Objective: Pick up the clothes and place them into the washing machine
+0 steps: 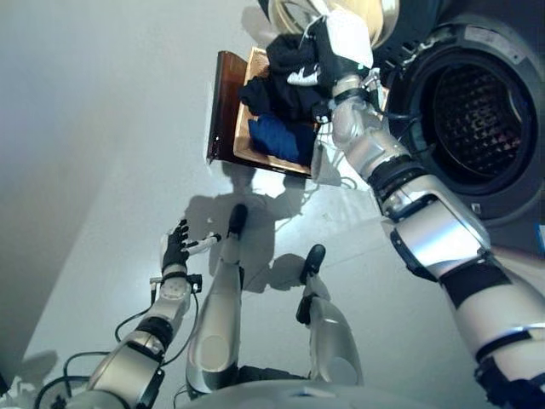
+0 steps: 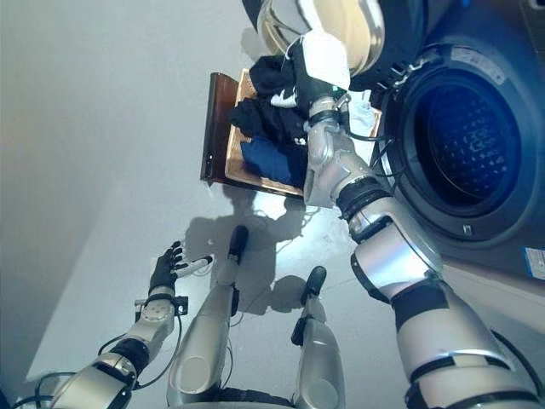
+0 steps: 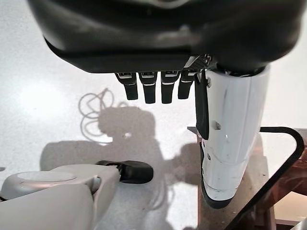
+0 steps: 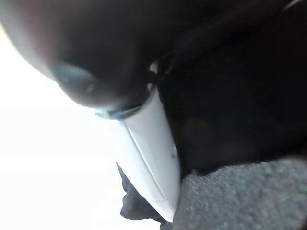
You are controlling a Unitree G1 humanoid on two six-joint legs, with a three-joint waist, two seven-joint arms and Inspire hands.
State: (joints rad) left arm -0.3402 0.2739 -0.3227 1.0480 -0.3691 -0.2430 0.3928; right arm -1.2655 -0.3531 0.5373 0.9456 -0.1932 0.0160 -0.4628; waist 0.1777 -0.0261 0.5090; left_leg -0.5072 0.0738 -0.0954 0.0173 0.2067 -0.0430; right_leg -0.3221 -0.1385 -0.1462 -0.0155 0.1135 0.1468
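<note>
The clothes [image 1: 285, 94] lie in a heap on a brown wooden tray [image 1: 223, 102], near the top middle of the head views. Most of the heap is black, and one blue piece [image 2: 271, 158] lies at its near side. The washing machine [image 1: 477, 111] is at the upper right, and its round drum hole is wide open and dark inside. Its door [image 2: 336, 25] swings out above the tray at the top of the frame. The right robot hand [image 1: 336, 47] reaches up to the top of the heap, and its white thumb cover shows against the black cloth. In the right wrist view, dark cloth and a bit of grey cloth fill the space right next to the thumb, but I cannot tell if the fingers are closed on anything. The left robot hand [image 1: 176, 245] hangs low at the lower left of the frame, over the bare floor, with its fingers straight and spread, holding nothing. What could go wrong: the robot hand may catch only a thin fold, and then the cloth could slip out and fall on the floor. A long piece could also drag other clothes off the tray, or snag on the open door on the way to the drum.
</note>
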